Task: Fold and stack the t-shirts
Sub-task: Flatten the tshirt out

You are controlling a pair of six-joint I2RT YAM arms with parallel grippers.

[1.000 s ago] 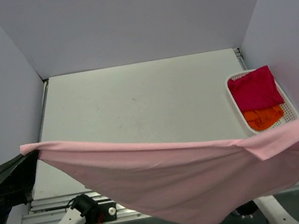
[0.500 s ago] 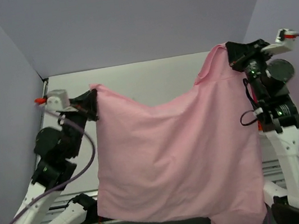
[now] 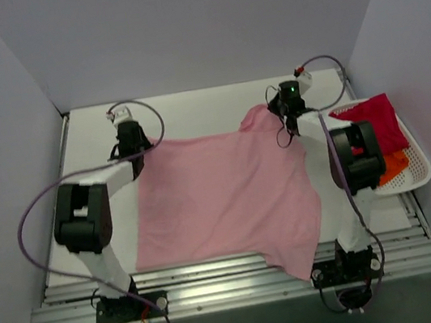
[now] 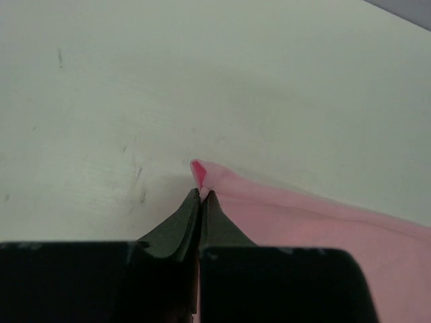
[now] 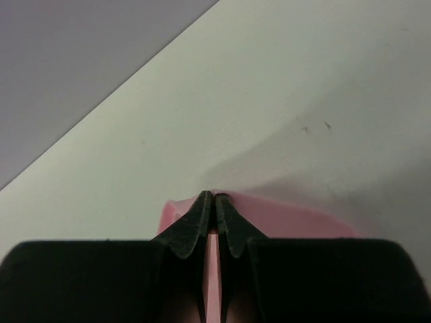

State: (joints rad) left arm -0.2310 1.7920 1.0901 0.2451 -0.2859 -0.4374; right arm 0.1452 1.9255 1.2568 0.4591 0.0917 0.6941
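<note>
The light pink t-shirt (image 3: 221,197) is spread low over the table, its near right corner hanging over the front edge. My left gripper (image 3: 145,145) is shut on the shirt's far left corner (image 4: 199,172), a little above the table. My right gripper (image 3: 275,111) is shut on the far right corner (image 5: 283,219), which bunches up a little. The magenta-red t-shirt (image 3: 370,125) and the orange t-shirt (image 3: 393,166) lie in a white basket (image 3: 422,170) at the right.
The table (image 3: 191,112) shows bare beyond the shirt. Grey walls close in the back and sides. The aluminium rail frame (image 3: 220,292) runs along the near edge. Cables loop from both arms.
Both arms have swung forward and down. The pink shirt, held up in the air before, is now lowered over the table with both far corners still gripped above it.
</note>
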